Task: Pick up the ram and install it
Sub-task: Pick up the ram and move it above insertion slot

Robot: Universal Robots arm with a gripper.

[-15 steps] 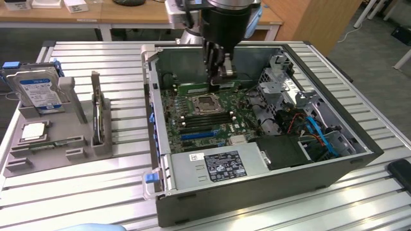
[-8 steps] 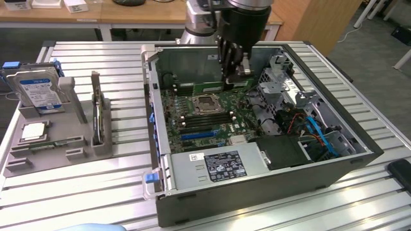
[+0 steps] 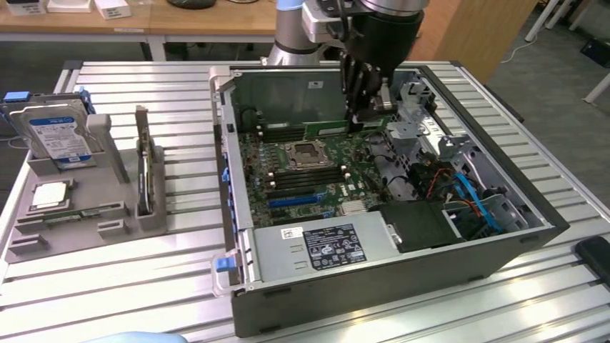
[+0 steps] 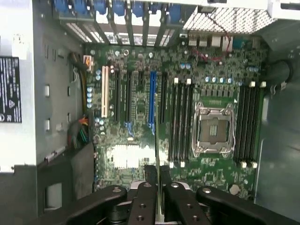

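The arm [image 3: 303, 25] reaches straight down from the far side into the open metal computer case [image 3: 381, 293], with its black gripper [image 3: 367, 114] pointing at the green motherboard [image 3: 305, 179]. Its fingers [image 4: 140, 206] are clamped on the ram [image 3: 329, 129], a thin green stick held on edge over the far part of the board. At the exterior view's left, a grey holder [image 3: 86, 221] carries a silver hard drive [image 3: 59, 132] with a blue-white label. The power supply [image 3: 286, 250] bears a black label whose print is unreadable.
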